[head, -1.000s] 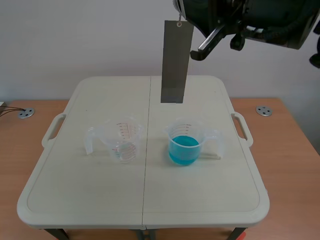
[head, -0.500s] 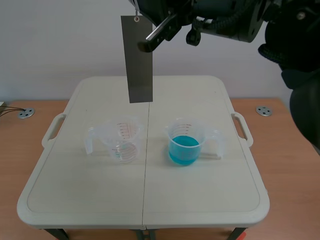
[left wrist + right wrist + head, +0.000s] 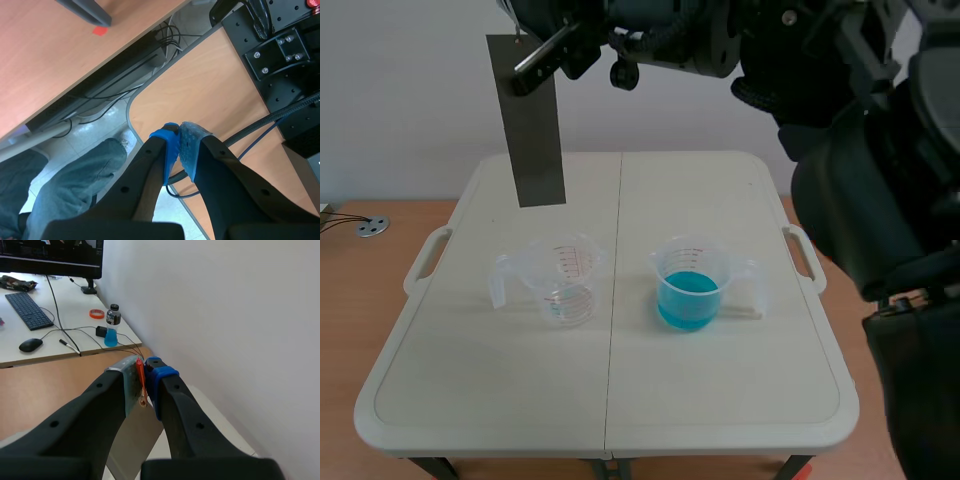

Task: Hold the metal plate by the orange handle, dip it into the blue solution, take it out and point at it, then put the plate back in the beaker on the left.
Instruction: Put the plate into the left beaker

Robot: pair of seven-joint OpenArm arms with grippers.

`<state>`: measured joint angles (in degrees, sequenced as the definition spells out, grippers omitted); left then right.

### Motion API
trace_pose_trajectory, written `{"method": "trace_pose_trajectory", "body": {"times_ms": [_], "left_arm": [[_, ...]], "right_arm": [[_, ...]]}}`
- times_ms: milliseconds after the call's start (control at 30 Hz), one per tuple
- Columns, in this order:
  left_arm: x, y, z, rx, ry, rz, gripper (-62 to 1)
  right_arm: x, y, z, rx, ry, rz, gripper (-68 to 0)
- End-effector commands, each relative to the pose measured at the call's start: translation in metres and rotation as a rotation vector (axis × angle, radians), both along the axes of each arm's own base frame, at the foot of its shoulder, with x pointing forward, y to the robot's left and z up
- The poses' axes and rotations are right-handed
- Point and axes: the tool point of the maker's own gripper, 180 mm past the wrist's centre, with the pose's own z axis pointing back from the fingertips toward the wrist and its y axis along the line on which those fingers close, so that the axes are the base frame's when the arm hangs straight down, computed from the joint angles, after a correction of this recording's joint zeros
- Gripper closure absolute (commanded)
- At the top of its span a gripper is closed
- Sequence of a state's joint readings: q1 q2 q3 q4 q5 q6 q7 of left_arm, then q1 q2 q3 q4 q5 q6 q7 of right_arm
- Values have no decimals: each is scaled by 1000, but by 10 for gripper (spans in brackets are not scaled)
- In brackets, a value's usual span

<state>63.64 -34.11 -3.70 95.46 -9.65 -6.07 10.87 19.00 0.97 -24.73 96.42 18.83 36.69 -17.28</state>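
A long grey metal plate (image 3: 532, 125) hangs upright high above the table, over its back left part and above the clear beaker (image 3: 563, 281). My right gripper (image 3: 525, 22) holds it from the top edge of the scene view, and the right arm stretches across from the right. In the right wrist view the right gripper (image 3: 143, 380) is shut on the thin orange handle (image 3: 141, 381). The beaker of blue solution (image 3: 689, 292) stands right of the clear one. My left gripper (image 3: 179, 144) is shut on nothing, away from the table.
The white folding table (image 3: 470, 400) has handles at both sides and sits on a wooden desk (image 3: 350, 300). Under the left gripper lie cables, the floor and a person's leg in jeans (image 3: 65, 190). A desk with a keyboard (image 3: 27, 310) and a bottle (image 3: 113, 325) shows beyond the right gripper.
My right arm has carried the hanging plate leftward, from above the blue beaker to above and left of the clear beaker. Both beakers stayed put.
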Motion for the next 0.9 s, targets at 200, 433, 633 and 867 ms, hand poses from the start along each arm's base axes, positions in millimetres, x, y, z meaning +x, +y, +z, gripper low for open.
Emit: {"method": "trace_pose_trajectory", "body": {"times_ms": [200,433,633,867], "left_arm": [[-1,-4,1,-15,-2,2,-23],[-1,-4,1,-10,-3,-5,-23],[-1,-4,1,-5,-4,-11,-23],[-1,-4,1,-6,-4,-10,-23]], "right_arm": [[11,14,-3,25,38,19,-15],[16,18,-27,7,95,24,-15],[20,19,-42,-15,130,20,-15],[23,19,-55,-10,167,18,-15]]}}
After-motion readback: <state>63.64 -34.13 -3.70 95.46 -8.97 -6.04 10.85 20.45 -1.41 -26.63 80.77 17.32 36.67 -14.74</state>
